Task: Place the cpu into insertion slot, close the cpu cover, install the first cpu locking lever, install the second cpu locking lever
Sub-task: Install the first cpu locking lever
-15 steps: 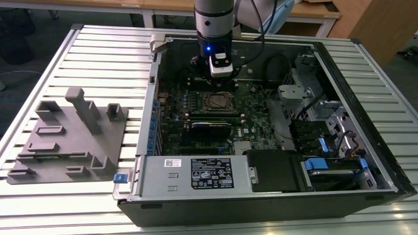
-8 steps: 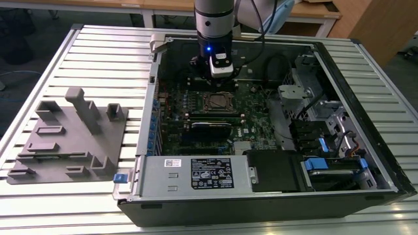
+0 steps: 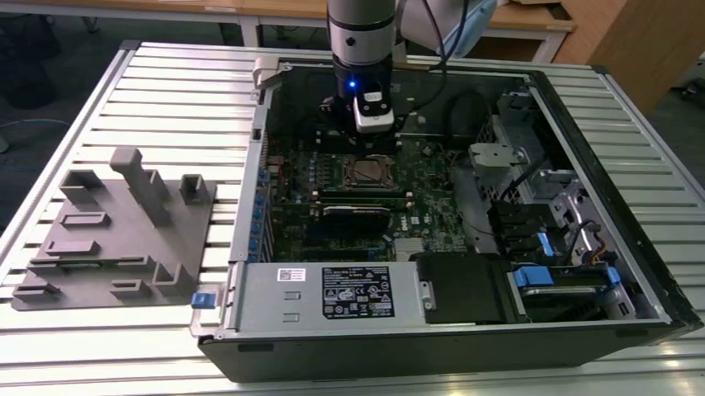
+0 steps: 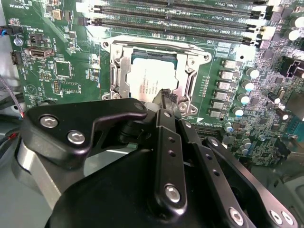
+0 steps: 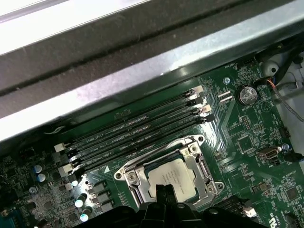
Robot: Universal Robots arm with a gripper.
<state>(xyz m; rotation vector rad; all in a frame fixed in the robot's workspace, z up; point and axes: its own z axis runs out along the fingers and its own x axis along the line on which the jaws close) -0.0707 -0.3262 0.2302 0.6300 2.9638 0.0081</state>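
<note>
The hand (image 4: 167, 97), fingers pressed together and holding nothing, hovered directly above the cpu (image 4: 151, 80), which lay seated in the insertion slot (image 4: 115, 76) beneath the cpu cover (image 4: 156, 46).

Arm (image 3: 359, 25): round column, silver-grey shell with a black band near the lower end, seen in the exterior view. A small blue light (image 3: 352, 83) glows on the black section just below that band. Below the light, a pale grey boxy block (image 3: 374, 115) with a dark patch on its face. A black cable (image 3: 435, 37) runs beside the column.

Gripper (image 4: 166, 97) in the second wrist view: matte black, built of flat link bars (image 4: 167, 156) with rounded ends. Silver screw heads (image 4: 49, 122) sit in the bars, some paired, with small holes along the middle bar. A silver-grey ring (image 4: 33, 166) shows beside the black body.
</note>
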